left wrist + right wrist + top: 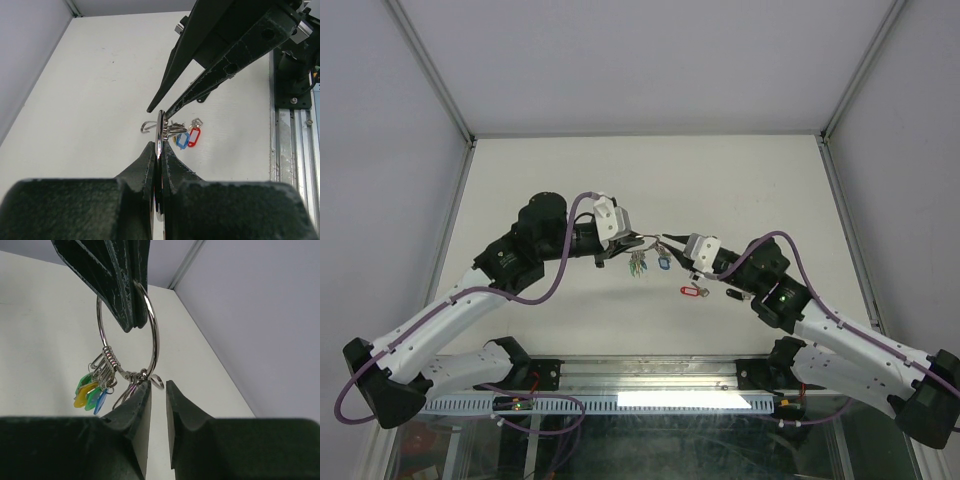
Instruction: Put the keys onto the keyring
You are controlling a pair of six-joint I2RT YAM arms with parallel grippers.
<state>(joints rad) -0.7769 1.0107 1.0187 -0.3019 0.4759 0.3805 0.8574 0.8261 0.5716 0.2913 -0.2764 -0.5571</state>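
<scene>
The left gripper (pixel 159 150) is clamping the keyring (pixel 154 337) between closed jaws and is holding it raised above the white worktop (pixel 740 180). In the left wrist view the keyring is standing edge-on between the left fingers. In the right wrist view it is hanging face-on below them, gripped at its upper arc. A stack of small split rings (pixel 111 357) is sitting on the lower left arc of the keyring. A bunch of small keys (pixel 89 392) with green, yellow and blue tags is dangling from that stack, below and to the left of the keyring. The right gripper (pixel 157 385) is facing the keyring from the opposite side, just under its lowest point. Its jaws are standing slightly apart with nothing visible between them. One right fingertip (pixel 144 387) is lying against the bottom of the keyring, where a small open wire hook (pixel 158 381) is projecting. In the left wrist view the two right fingers are flanking the upper edge of the keyring, one on each side. The red-tagged key (pixel 692 292) is lying on the worktop, apart from the keyring, below and to the right of it in the top view.
</scene>
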